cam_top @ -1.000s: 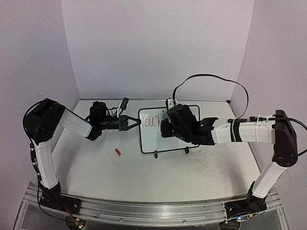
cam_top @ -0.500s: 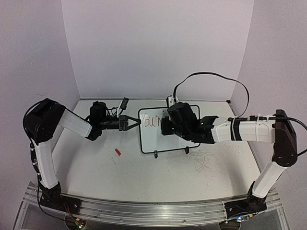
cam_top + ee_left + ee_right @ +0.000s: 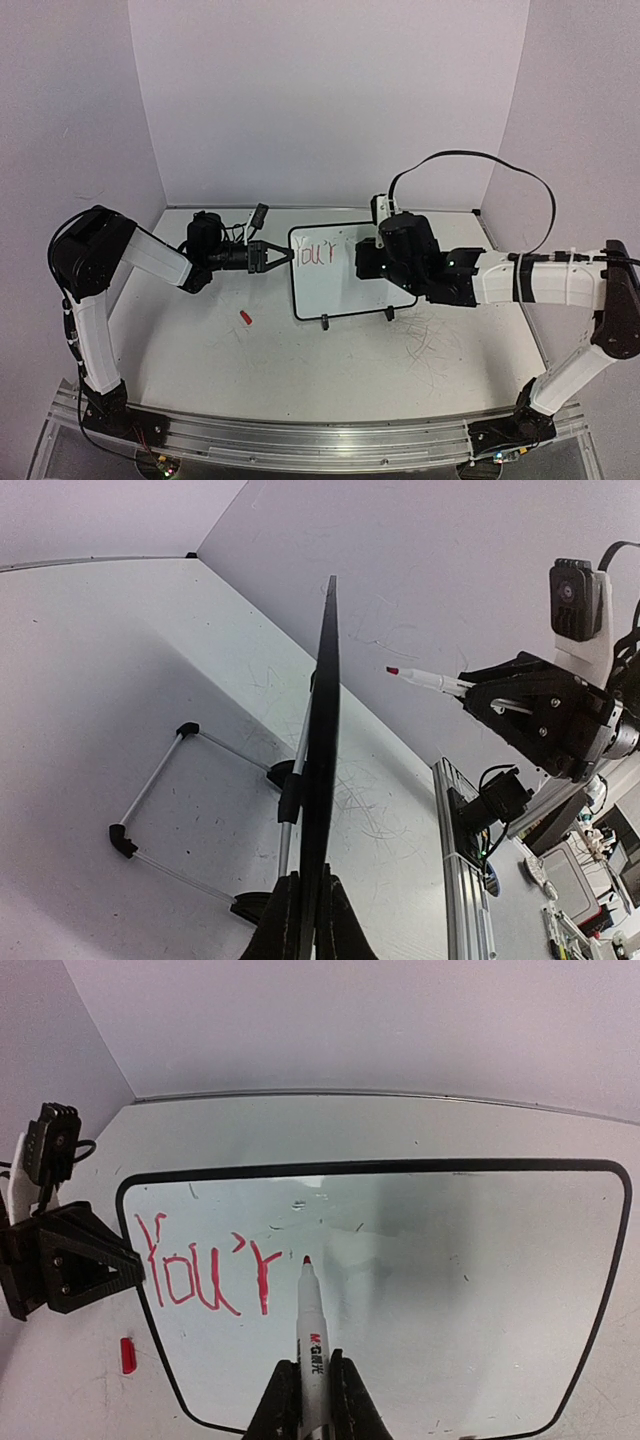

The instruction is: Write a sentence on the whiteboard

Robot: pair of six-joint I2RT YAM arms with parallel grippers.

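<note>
Right wrist: marker (image 3: 312, 1332) tip beside sentence (image 3: 205, 1278).

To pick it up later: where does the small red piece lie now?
In the top view the small red piece lies on the table, left of the lower left corner of the whiteboard.

The left arm (image 3: 150, 258) reaches from the left of frame to centre, left gripper (image 3: 282, 256) clamped on the board (image 3: 345, 295) edge. The right arm (image 3: 540, 282) stretches leftward from the right, right gripper (image 3: 310, 1368) pinching a pen (image 3: 311, 1310).
</note>
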